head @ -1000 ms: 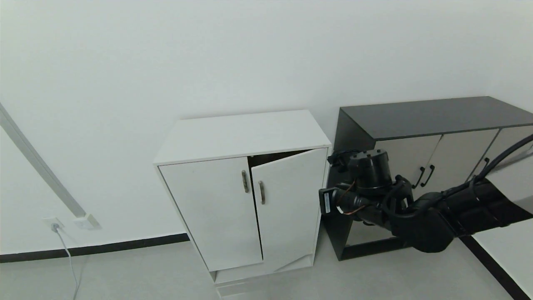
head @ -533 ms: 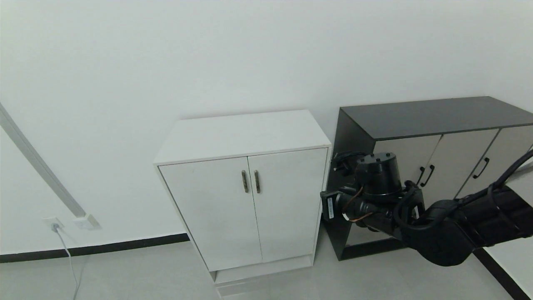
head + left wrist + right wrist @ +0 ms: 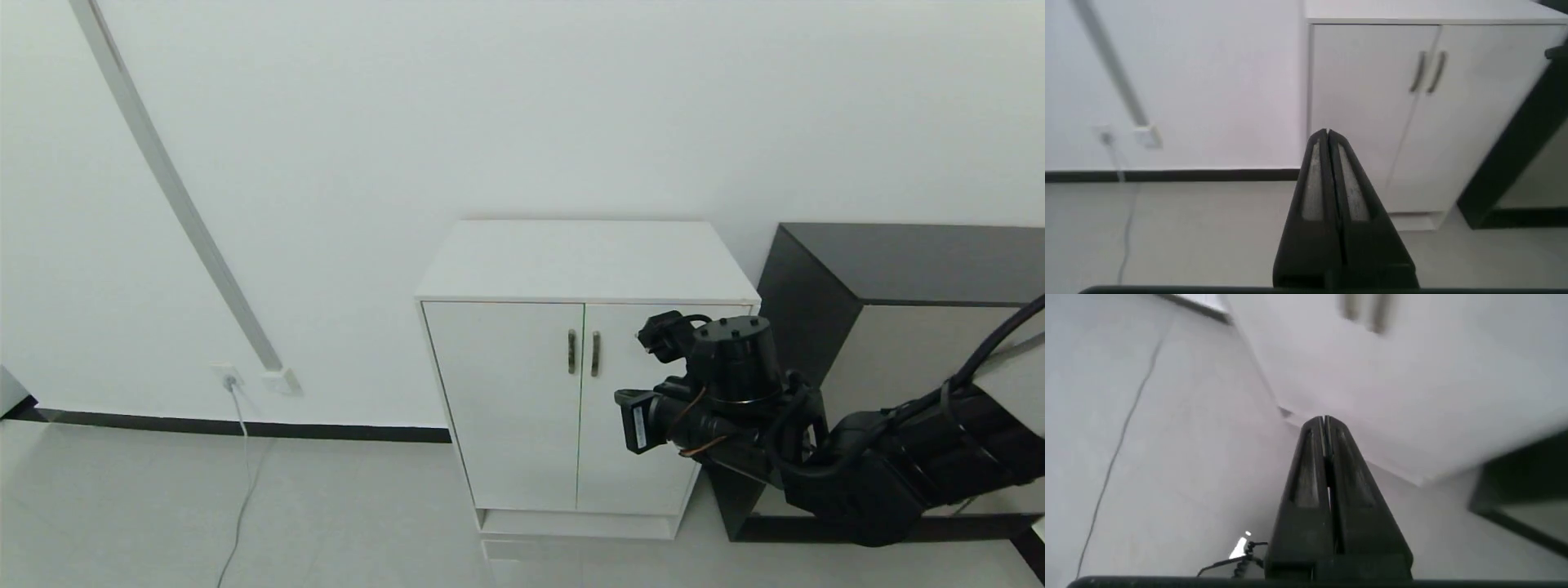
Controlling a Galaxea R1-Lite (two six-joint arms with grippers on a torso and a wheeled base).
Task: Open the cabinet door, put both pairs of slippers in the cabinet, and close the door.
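Note:
The white cabinet stands against the wall with both doors shut and the two handles side by side at the middle. My right arm hangs in front of the right door's outer edge, apart from the handles. In the right wrist view my right gripper is shut with nothing in it, above the floor near the cabinet base. My left gripper is also shut and holds nothing, some way back from the cabinet and its handles.
A black sideboard stands right beside the cabinet. On the wall to the left are a slanted conduit and a socket with a cable trailing over the floor. Open floor lies in front and to the left.
The cabinet's right door, ajar a second ago, has swung shut. My right arm drew back a little from it. The head camera has since turned, so the whole scene sits farther right.

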